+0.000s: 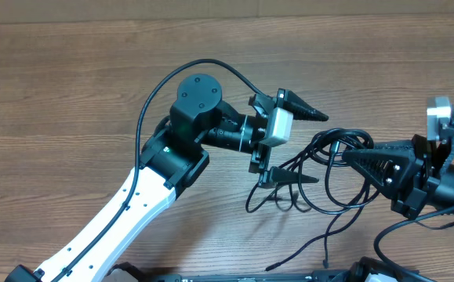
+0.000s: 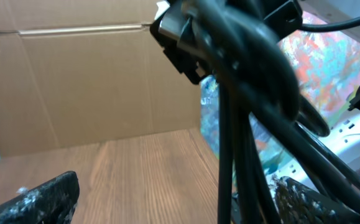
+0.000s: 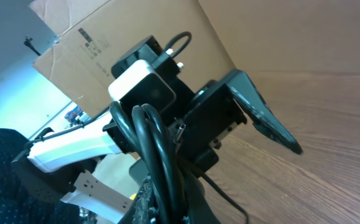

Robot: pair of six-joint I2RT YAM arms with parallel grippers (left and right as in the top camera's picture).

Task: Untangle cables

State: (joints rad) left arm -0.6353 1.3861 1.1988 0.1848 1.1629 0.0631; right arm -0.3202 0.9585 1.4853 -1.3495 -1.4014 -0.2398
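Overhead, finds the cables [image 1: 328, 145] hanging in a loose black tangle from the right claw, high above the wooden table [image 1: 70, 94], between the two arms and right of centre, with one strand trailing toward the near edge. Picks out print only on the label [image 3: 86, 38] of the cardboard box [image 3: 136, 25] in the right wrist view, too small to read; cannot see inside that box. Notes a painted sheet [image 2: 319, 62] of red, blue and orange behind the cables in the left wrist view, beside a plain cardboard wall [image 2: 74, 87]. Shows the left claw [image 1: 321, 148] spread wide, one finger [image 1: 301, 110] clear of the tangle, the other finger lying across strands at the tangle's left edge, nothing pinched between them. Matches that from the left wrist, with cables hanging close to the lens, nearer the right-hand finger than the left-hand one. Shows the right claw [image 1: 348, 155] pressed together on the tangle's right side, strands bunched at its tips and, seen from the right wrist, rising straight up from between its fingers.
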